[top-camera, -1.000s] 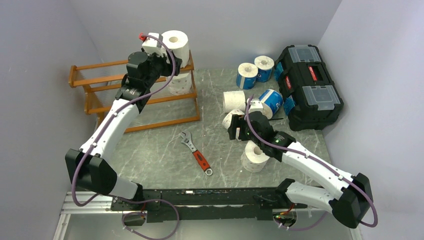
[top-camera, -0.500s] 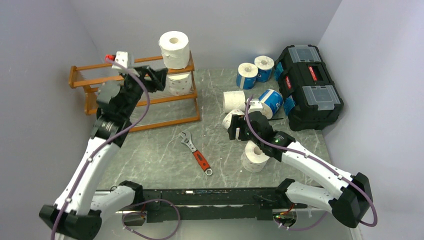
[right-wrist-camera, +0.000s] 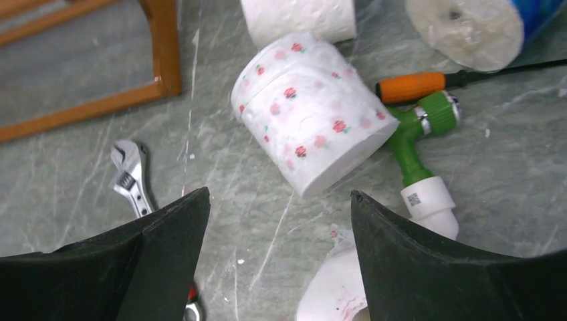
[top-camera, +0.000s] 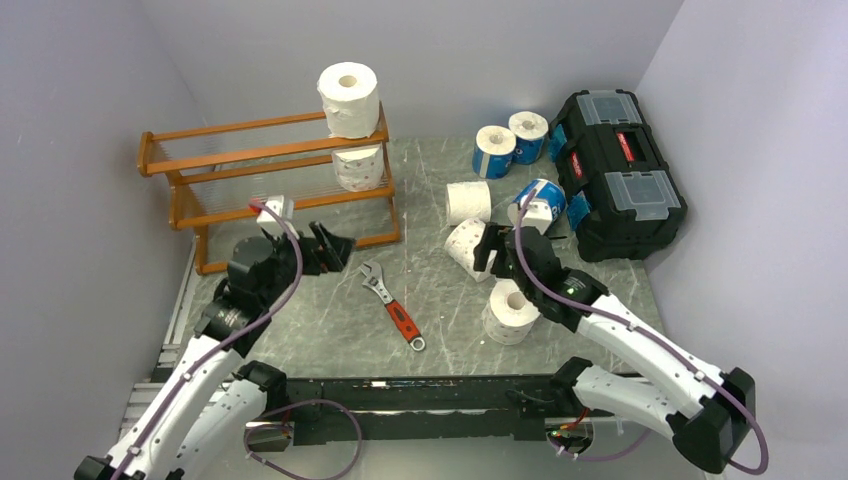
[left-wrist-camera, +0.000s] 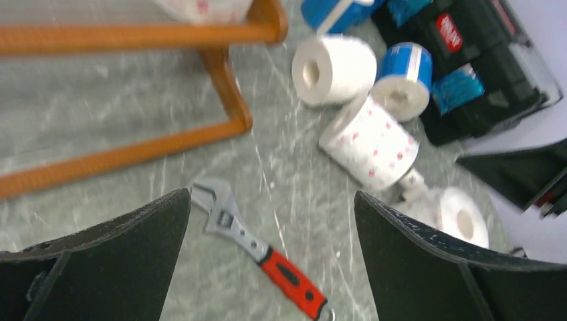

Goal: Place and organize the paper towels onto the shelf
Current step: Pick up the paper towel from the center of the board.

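- Shelf (top-camera: 235, 126) at the far left of the bench (top-camera: 330, 330), near the back wall; orange-brown, three tiers.
- Two paper towels on it, both at the right end: plain white roll (top-camera: 349, 98) upright on the top tier, printed roll (top-camera: 359, 166) right beneath, apparently on the middle tier.
- Left claw (top-camera: 332, 247): hangs low over the bench just in front of the shelf's bottom rail, fingers spread wide, nothing between them.
- Wrench (top-camera: 392, 305) with a red handle, flat on the bench between the two arms, near the left claw.
- Right claw (top-camera: 490, 250): hovers above the fallen printed roll (right-wrist-camera: 311, 110), fingers wide apart, holding nothing, clear of the paper.
- Fallen printed roll on its side mid-bench, just beside a white roll on its side (top-camera: 468, 203) behind it.
- Green nozzle (right-wrist-camera: 418, 144) and orange-handled screwdriver (right-wrist-camera: 411, 85) against the fallen roll's right flank.
- Upright white roll (top-camera: 510, 312) beside the right forearm.
- Two blue-wrapped rolls (top-camera: 494, 150) upright at the back, a third blue roll (top-camera: 543, 200) on its side by the black toolbox (top-camera: 620, 170).
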### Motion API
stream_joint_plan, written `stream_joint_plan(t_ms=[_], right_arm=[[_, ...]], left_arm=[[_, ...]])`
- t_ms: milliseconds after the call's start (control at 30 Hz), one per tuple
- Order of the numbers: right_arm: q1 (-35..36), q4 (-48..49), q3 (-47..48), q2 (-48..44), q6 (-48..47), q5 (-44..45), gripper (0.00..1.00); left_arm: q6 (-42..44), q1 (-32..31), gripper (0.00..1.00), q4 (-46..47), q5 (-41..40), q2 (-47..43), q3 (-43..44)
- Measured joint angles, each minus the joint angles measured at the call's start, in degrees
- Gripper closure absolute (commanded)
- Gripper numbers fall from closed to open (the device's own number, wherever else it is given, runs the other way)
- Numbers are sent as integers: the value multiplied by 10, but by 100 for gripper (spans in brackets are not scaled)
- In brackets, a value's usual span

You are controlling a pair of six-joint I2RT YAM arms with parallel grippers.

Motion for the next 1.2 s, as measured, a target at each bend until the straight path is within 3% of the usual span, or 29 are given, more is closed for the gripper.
stream_joint_plan(t_ms=[200,400,733,1200], right_arm=[[-26,-18,0,-27,32,15,21],[-27,-80,4,-25,45,16,22],[-21,-189,55,-7,36,-38,29],[53,-271,78,62,35,-42,29]], left_arm=[[-42,-21,4,-21,16,-61,-99],[-77,-37,4,-7,45,-51,-149],[-102,-47,5,24,56,-40,-175],[-120,-47,5,32,42,-56,-211]])
